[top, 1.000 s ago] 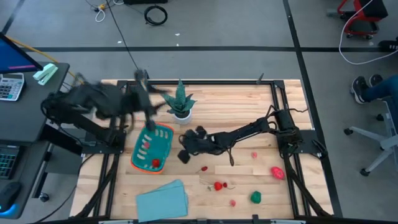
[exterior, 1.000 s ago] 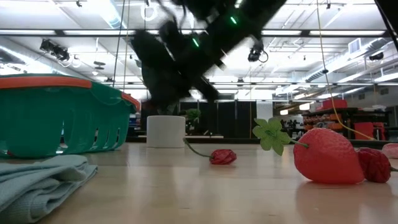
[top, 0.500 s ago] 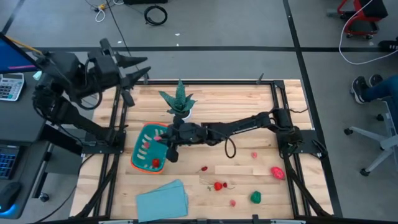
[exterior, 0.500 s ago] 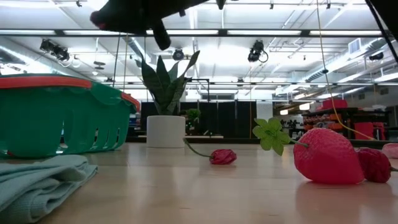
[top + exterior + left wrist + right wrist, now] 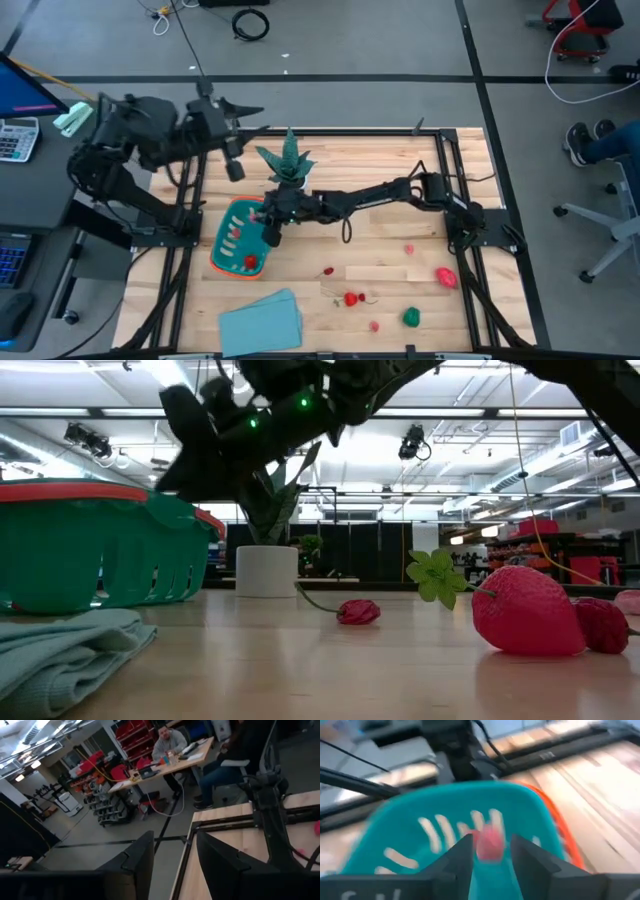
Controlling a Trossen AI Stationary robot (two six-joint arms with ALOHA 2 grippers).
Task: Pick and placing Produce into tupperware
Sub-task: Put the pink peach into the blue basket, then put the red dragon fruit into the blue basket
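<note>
The teal tupperware [image 5: 243, 238] with its orange rim stands left of the table's middle, with a red piece and pinkish pieces inside; the low view shows its wall [image 5: 90, 550]. My right gripper [image 5: 270, 228] hovers over its right part, open. In the right wrist view a pink Produce piece [image 5: 489, 843] shows in the gap of the right gripper [image 5: 491, 851], above the tupperware floor [image 5: 420, 820]. Several more pieces lie on the table's right near part, among them a strawberry [image 5: 525, 610] and a green one [image 5: 411, 317]. My left gripper [image 5: 252, 118] waits open, high over the far left corner. My right gripper points down into the tupperware, and the pink piece [image 5: 489, 843] sits in the gap at its fingertips. The picture is blurred, so I cannot tell whether the fingers touch the piece.
A spiky green plant in a white pot [image 5: 290, 180] stands just beyond the right gripper, toward the far edge. A folded light-blue cloth [image 5: 262, 322] lies at the near edge. Black frame rails run along the table's left and right sides. People sit at a desk [image 5: 170, 745] beyond the table.
My left arm has risen slightly near the table's far left corner. My right gripper has moved left from the table's middle to above the tupperware, then slightly toward the far edge.
</note>
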